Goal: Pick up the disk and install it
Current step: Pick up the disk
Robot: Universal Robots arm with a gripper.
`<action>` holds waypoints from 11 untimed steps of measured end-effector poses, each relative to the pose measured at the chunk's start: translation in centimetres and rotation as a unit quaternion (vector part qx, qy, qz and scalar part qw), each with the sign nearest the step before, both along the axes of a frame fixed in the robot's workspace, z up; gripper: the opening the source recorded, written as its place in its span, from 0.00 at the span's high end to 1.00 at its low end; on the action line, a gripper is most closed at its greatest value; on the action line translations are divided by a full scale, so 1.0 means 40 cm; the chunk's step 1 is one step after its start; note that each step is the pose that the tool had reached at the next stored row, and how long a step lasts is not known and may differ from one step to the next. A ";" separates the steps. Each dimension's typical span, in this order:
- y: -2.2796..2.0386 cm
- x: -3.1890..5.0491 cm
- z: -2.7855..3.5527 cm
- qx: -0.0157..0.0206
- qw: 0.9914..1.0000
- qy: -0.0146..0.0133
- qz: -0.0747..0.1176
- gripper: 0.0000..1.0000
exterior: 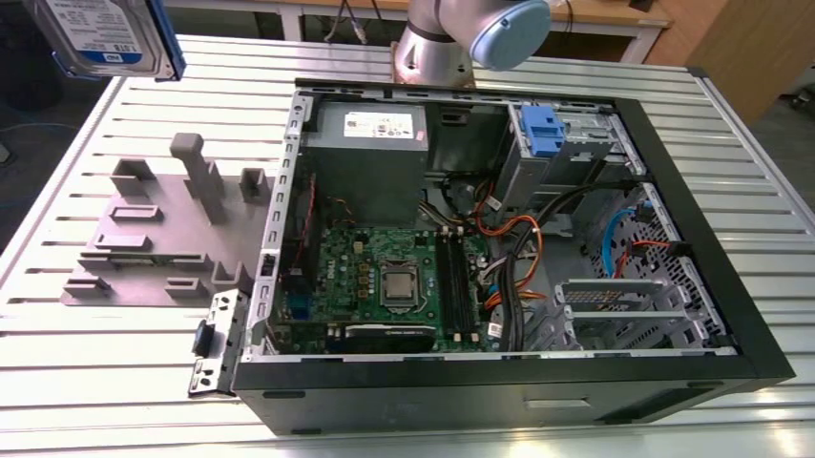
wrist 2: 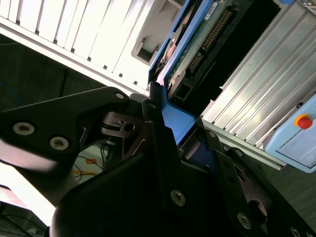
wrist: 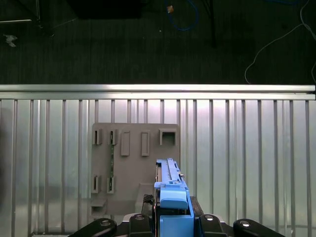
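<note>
While the gripper (wrist 2: 178, 123) is clamped on the disk (wrist 2: 197, 47), its jaws pinch the blue frame from both sides in the second wrist view. Disk is off the table, sticking out ahead of the gripper. Side facing that camera: green circuit board, row of connector pins, blue plastic rim round the edges. First wrist view: same disk (wrist: 169, 180) seen along its thin edge, blue frame end nearest the gripper (wrist: 173, 219). Exterior view gives the other face of the disk (exterior: 109, 36): silver body, white-and-blue label, blue side rails. Below the gripper, well apart: grey fixture plate (wrist: 133, 163) with upright posts and slots, lying on the slatted metal table (wrist: 247, 148). Farther off, beside the plate: open computer case (exterior: 510, 239), motherboard (exterior: 382, 272) exposed, a blue caddy (exterior: 541, 129) in its drive bay.
</note>
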State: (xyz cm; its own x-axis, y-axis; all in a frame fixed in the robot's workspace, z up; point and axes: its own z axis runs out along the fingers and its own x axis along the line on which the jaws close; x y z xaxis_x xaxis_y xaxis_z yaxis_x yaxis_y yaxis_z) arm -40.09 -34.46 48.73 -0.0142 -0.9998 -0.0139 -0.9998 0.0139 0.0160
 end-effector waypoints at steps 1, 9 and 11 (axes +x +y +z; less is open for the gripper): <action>-0.001 0.000 0.000 0.000 1.000 0.000 0.000 0.63; -0.022 0.001 0.000 0.000 1.000 0.000 0.000 0.63; -0.023 0.004 0.000 0.000 1.000 0.000 0.000 0.63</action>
State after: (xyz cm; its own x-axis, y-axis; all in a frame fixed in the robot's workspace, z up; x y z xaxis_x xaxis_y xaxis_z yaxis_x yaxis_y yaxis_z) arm -39.92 -35.38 48.74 -0.0142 -0.9998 -0.0139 -0.9998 0.0140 0.0160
